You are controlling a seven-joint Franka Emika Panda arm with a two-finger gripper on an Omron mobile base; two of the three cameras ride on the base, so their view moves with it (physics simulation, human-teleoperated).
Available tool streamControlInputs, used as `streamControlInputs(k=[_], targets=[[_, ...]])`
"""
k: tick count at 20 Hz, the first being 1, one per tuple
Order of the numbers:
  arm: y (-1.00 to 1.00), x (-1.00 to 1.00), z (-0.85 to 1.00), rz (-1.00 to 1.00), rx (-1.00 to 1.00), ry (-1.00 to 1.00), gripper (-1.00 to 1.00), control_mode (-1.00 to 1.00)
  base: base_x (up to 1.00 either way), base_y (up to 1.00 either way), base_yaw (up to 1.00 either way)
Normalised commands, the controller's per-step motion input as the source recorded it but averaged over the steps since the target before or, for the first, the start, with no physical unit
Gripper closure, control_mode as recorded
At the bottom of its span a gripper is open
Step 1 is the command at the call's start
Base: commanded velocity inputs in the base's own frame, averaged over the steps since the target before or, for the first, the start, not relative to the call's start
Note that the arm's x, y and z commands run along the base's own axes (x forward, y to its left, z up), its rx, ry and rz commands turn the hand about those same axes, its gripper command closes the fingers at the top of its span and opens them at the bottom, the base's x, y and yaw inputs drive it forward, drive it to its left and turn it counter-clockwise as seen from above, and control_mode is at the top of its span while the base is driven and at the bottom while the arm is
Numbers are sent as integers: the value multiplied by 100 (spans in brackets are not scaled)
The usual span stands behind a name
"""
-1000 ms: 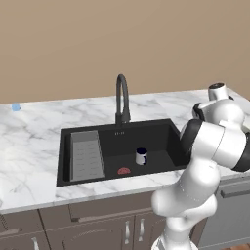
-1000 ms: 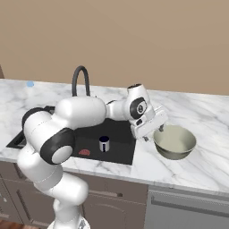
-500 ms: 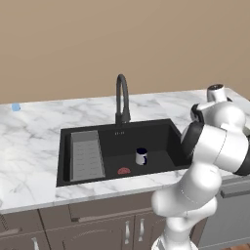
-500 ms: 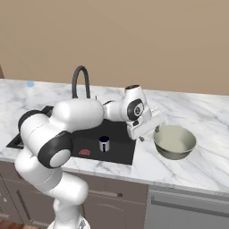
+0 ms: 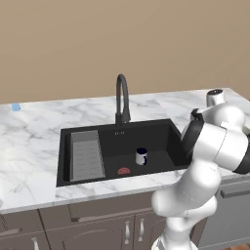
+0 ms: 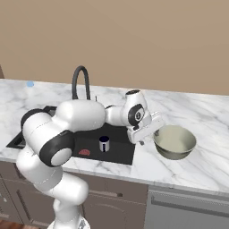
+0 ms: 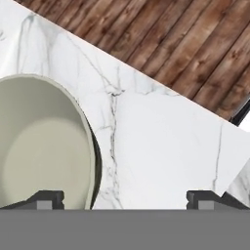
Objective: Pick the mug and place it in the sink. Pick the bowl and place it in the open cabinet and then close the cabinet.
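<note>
1. Mug (image 5: 141, 156) upright on floor of black sink (image 5: 161, 128), lower centre of left base view, near red drain mark (image 5: 124, 171); first half of task judged done.
2. Bowl (image 6: 175, 142) on marble worktop (image 6: 210, 156), right of centre in right base view, just right of sink edge. Not lifted.
3. Gripper (image 6: 149, 130) at bowl's left rim in right base view, angled downward; jaws spread wide, nothing between them.
4. Key relation, hand view: bowl (image 7: 41, 144) fills left half, rim curving down close by left fingertip (image 7: 46, 199); right fingertip (image 7: 205, 199) over bare marble, well clear of bowl. Rim seems to sit just inside the left finger, not centred in the gap. Contact with rim: cannot tell.
5. Judgement: next move calls for shifting toward bowl so one finger drops inside, the other outside the wall, then closing on the rim.
6. Bowl round, no long axis; any rim point serves. Smooth, plain, pale cream-green, thin wall, dark shadow line beneath the edge.
7. Worktop white marble with grey veining, glossy. Wooden plank floor (image 7: 161, 39) in upper right of hand view.
8. Risk, judged: smooth thin rim may slip or tip the bowl under a one-sided pinch.
</note>
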Motion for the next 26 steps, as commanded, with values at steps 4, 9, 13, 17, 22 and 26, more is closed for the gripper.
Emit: streamControlInputs(k=[4, 9, 13, 17, 22, 26], targets=[[0, 10, -24, 0, 0, -3, -100, -100, 0, 0, 0], [0, 7, -25, 0, 0, -3, -100, -100, 0, 0, 0], [0, 5, -19, 0, 0, -2, -100, -100, 0, 0, 0], [0, 4, -5, 0, 0, -3, -100, -100, 0, 0, 0], [0, 6, 0, 0, 0, -4, -100, -100, 0, 0, 0], [-4, 12, 0, 0, 0, -2, -100, -100, 0, 0, 0]])
